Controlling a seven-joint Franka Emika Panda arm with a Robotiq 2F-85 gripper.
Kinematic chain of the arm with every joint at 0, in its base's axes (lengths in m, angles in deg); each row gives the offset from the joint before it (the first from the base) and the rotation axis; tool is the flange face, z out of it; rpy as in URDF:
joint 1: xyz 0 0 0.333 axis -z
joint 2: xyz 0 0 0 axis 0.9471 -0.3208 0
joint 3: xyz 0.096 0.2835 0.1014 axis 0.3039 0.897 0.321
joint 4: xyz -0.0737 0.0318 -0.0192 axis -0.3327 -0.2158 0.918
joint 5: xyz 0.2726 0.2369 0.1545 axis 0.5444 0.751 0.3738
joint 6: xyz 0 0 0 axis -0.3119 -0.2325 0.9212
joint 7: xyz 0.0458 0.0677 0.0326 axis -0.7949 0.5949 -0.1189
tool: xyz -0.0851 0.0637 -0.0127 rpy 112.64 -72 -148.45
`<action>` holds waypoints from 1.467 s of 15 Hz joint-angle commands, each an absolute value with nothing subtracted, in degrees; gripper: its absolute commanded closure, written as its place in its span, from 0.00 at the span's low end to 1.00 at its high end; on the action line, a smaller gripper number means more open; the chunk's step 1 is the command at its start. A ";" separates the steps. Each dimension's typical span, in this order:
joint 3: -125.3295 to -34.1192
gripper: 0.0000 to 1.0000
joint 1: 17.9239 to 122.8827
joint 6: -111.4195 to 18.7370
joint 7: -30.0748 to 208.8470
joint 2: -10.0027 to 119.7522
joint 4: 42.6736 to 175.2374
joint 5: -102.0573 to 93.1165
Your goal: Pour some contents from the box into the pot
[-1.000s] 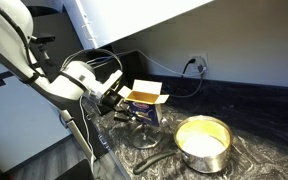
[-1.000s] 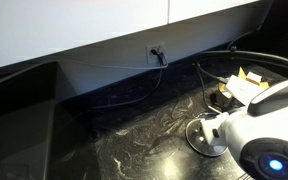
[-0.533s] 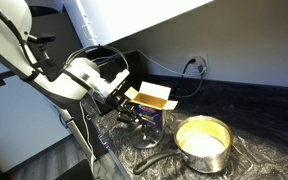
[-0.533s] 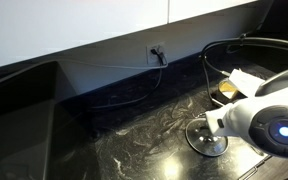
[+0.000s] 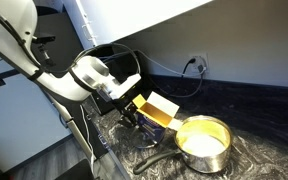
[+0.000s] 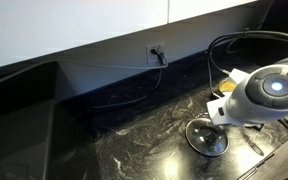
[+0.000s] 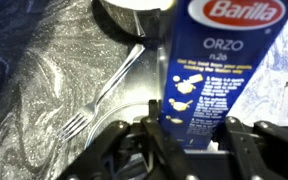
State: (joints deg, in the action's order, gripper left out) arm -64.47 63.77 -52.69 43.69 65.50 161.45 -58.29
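Your gripper (image 7: 192, 128) clamps the box (image 7: 219, 60) at right of frame; a fork (image 7: 102, 95) lies just left, the pot (image 7: 134, 12) sits top centre, open counter (image 7: 29, 60) spreads left.

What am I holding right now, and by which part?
The Barilla orzo box; the jaws pinch its two sides near its bottom end.

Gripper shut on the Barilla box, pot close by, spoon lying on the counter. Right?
No spoon: that is a fork, tines clear in the wrist view, lying on the counter. The rest holds: the gripper is shut on the Barilla box, with the pot close by.
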 commanded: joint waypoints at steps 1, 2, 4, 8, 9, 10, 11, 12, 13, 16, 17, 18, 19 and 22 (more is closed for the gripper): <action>-66.05 0.77 66.18 -57.46 31.69 67.51 162.29 -48.99; -66.35 0.77 66.75 -58.32 27.78 67.67 162.31 -45.69; -66.78 0.77 67.61 -59.23 19.79 67.87 162.13 -38.66; -67.12 0.77 68.41 -58.46 3.96 68.68 161.49 -23.52; -67.19 0.77 68.56 -58.17 0.76 69.25 161.47 -20.40; -67.29 0.77 68.64 -57.86 -1.89 69.61 161.37 -17.69; -67.50 0.77 68.71 -57.62 -4.07 70.08 161.29 -15.51; -67.77 0.77 68.76 -57.47 -6.12 70.59 161.28 -13.47; -68.14 0.77 68.75 -57.28 -7.88 71.02 161.17 -11.66; -69.50 0.77 68.83 -56.38 -12.77 72.35 160.90 -7.01; -70.06 0.77 68.94 -56.21 -14.65 72.82 160.84 -5.44; -70.65 0.77 69.00 -55.96 -16.46 73.28 160.76 -3.92; -71.28 0.77 69.10 -55.74 -18.48 73.90 160.76 -2.31; -73.23 0.77 69.18 -54.70 -24.00 75.42 160.58 2.13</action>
State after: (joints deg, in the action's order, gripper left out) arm -71.87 68.82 -57.59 -18.59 72.20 160.89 -1.95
